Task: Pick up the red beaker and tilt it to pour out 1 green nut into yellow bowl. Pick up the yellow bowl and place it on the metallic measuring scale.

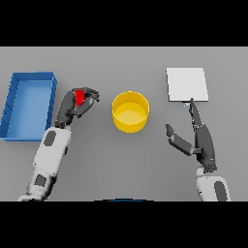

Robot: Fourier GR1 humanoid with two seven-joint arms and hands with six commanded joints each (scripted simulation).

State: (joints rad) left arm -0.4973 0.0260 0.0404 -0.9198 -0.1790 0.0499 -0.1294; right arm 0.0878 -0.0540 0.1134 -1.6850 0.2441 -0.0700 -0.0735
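Red beaker (79, 97) sits pinched in the left hand (76, 107), fingers curled round it. Yellow bowl (130, 112) waits just right of it. Right hand (193, 138) rests spread near the scale (187, 84), far right.

Left robot hand (77, 104) curled in a grasp, right robot hand (197, 133) open, fingers straight, thumb spread

Grey worktop (121, 164). Blue tray (14, 104), far left. Left hand (77, 104) curled round red beaker (79, 97). Yellow bowl (130, 112), centre. Metallic scale (187, 84), upper right. Right hand (196, 135), fingers straight, just below scale.
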